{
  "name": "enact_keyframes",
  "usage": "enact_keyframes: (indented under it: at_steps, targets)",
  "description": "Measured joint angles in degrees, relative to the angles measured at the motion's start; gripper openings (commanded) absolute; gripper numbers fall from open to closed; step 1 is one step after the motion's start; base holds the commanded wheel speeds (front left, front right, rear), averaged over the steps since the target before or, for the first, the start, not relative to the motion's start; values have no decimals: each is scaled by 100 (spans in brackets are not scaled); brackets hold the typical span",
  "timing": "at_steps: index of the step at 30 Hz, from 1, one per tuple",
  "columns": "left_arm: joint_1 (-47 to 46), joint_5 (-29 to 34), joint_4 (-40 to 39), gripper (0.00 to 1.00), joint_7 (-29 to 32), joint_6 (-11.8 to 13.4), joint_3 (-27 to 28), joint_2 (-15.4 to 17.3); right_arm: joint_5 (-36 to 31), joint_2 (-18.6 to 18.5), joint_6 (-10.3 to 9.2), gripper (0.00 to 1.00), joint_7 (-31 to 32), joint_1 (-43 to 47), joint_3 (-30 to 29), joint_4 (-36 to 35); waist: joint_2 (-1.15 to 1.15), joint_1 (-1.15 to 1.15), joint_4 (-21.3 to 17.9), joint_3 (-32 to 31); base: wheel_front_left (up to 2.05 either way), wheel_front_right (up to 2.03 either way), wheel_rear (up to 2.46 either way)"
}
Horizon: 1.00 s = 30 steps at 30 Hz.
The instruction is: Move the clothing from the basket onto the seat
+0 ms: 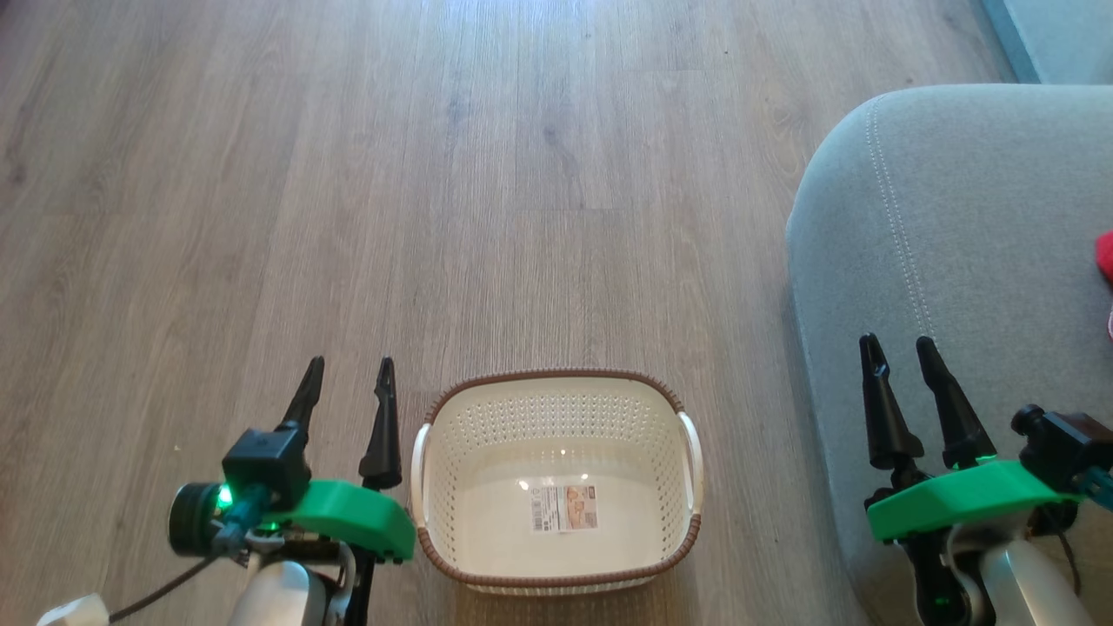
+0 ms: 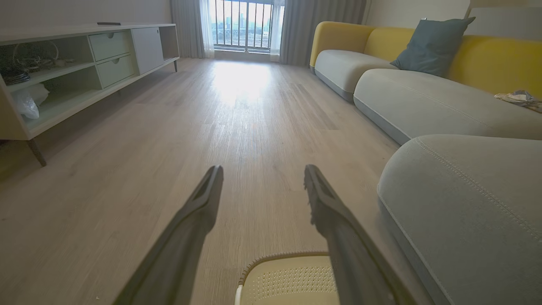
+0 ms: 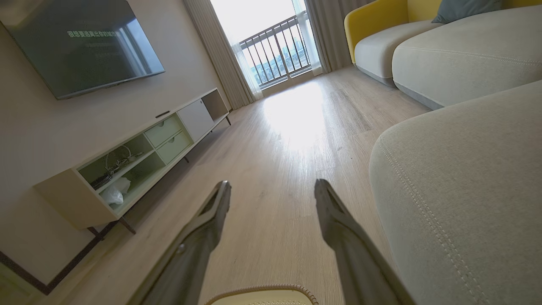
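The cream basket (image 1: 556, 409) with its brown rim stands on the floor between my arms, holding nothing but the label (image 1: 564, 508) on its bottom. Its rim also shows in the left wrist view (image 2: 283, 256) and the right wrist view (image 3: 262, 290). The grey-green seat (image 1: 948, 226) fills the right side, with pale stitching near its rounded corner. A sliver of red clothing (image 1: 1105, 256) lies on the seat at the right edge. My left gripper (image 1: 348, 369) is open beside the basket's left. My right gripper (image 1: 898, 348) is open over the seat's front.
Bare wooden floor (image 1: 348, 174) stretches ahead and to the left. In the wrist views a low TV cabinet (image 2: 84, 63) lines the left wall, a yellow-backed sofa (image 2: 423, 84) with a blue cushion (image 2: 427, 44) runs along the right, and a balcony door (image 2: 243, 25) is far ahead.
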Motion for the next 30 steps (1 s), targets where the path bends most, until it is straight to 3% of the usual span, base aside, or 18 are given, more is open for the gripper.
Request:
enact_keyframes:
  at_steps: [10, 11, 16, 30]
  targets:
    - [0, -272, -43, 100, 0, -205, 27, 0, 21, 0, 0, 100, 0, -1, 33, 41, 0, 0, 3, 14, 0, 0, 0]
    - [1, -300, -34, 0, 0, -207, 25, 0, 21, 1, 0, 0, 1, -1, 36, 66, 0, 0, 4, 15, 0, 0, 0]
    - [242, -338, 372, 0, 16, -202, 11, 0, 35, 9, 0, 0, 36, 171, 112, 472, 0, 0, 1, 14, 0, 0, 0]
    - [322, -1223, 419, 0, 226, -305, 87, 11, 715, 77, 0, 0, 247, 211, 18, 490, 0, 0, -28, -3, 0, 0, 0]
